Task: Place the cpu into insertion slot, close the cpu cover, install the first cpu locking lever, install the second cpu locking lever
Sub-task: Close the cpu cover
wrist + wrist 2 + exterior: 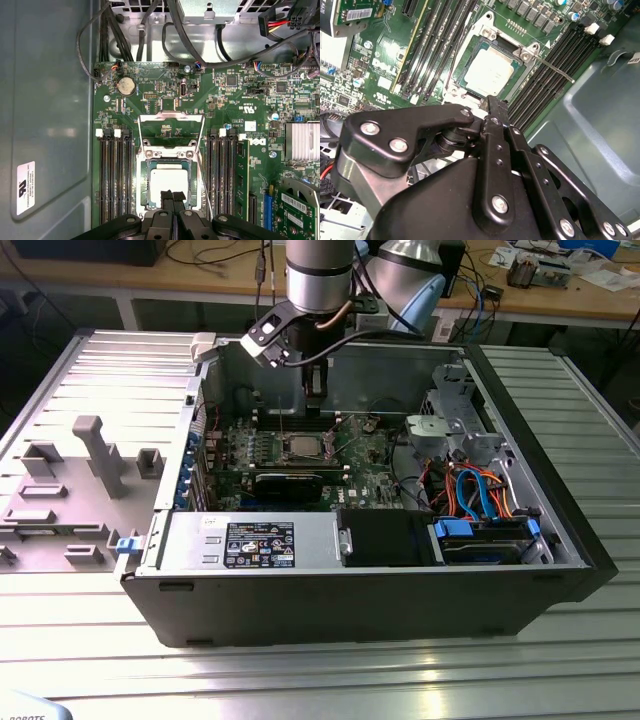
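Under tool point(173, 196), cpu point(169, 182) flat, face-up in insertion slot point(141, 172); cpu cover point(171, 117) open.

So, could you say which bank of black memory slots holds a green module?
The bank nearer the finned silver heatsink holds the green module; the bank beside the grey case wall is bare.

The table point(400, 670) is a pale metal top with long ribs running from the exterior view's left to its right, and light glints off the near ribs. A black computer case point(330, 605) lies on its side near the middle, its open side facing up. Just beside the case, toward the exterior view's left, a flat grey plate point(60, 455) with raised grey blocks rests on the ribs. A small blue clip point(124, 545) sits at the plate's edge, close to the case.
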Tool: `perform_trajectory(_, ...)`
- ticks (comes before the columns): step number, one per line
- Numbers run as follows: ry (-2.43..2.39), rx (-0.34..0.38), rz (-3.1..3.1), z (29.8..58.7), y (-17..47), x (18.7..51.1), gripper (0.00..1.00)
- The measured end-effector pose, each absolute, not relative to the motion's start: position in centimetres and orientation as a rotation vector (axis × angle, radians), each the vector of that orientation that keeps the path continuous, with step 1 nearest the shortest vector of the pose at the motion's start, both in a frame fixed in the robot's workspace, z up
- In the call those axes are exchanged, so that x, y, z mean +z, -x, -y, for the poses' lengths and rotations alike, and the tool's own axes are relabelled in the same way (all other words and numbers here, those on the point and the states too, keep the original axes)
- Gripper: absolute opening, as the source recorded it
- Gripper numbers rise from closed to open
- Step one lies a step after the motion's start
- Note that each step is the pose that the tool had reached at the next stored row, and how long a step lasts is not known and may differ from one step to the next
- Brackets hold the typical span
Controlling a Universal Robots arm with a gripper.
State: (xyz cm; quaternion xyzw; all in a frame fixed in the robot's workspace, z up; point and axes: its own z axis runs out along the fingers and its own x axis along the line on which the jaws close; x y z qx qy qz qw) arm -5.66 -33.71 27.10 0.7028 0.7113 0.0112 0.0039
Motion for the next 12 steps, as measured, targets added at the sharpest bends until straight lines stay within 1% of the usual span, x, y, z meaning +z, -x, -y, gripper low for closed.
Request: perform_trajectory(12, -2.202, 0.034, -2.229, 33.71, 5.66, 27.91, 0.11)
